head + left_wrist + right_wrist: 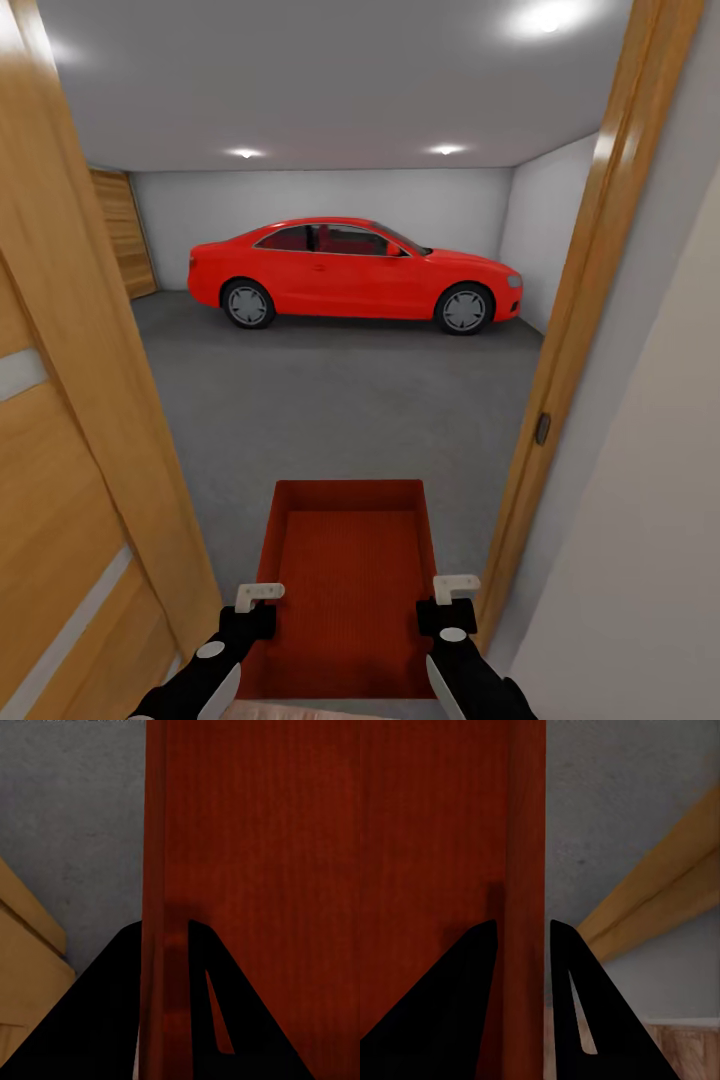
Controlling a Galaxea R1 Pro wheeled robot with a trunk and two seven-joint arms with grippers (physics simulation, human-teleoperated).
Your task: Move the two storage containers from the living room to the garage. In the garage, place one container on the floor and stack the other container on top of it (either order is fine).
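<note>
Orange-red fills the near foreground: I hold one storage bin (350, 590) level between both arms, just short of the doorway, its ribbed bottom facing up at me. My left gripper (258, 600) pinches the bin's left wall, one finger inside (225, 1020) and one outside, the wall squeezed between them. My right gripper (450, 598) does the same on the bin's right wall, fingers (577, 1020) clamped either side of it. Beside the bin on its left stands an open wooden door (70, 450); on its right, the wooden door frame (570, 330) and a pale wall (650, 520). Beyond the bin's far edge the grey concrete floor (350, 400) spreads out into the garage. Well past the bin, near the white back wall (330, 195), a red car (355, 272) is parked side-on. Another wooden panel door (125, 235) stands left of the car.
</note>
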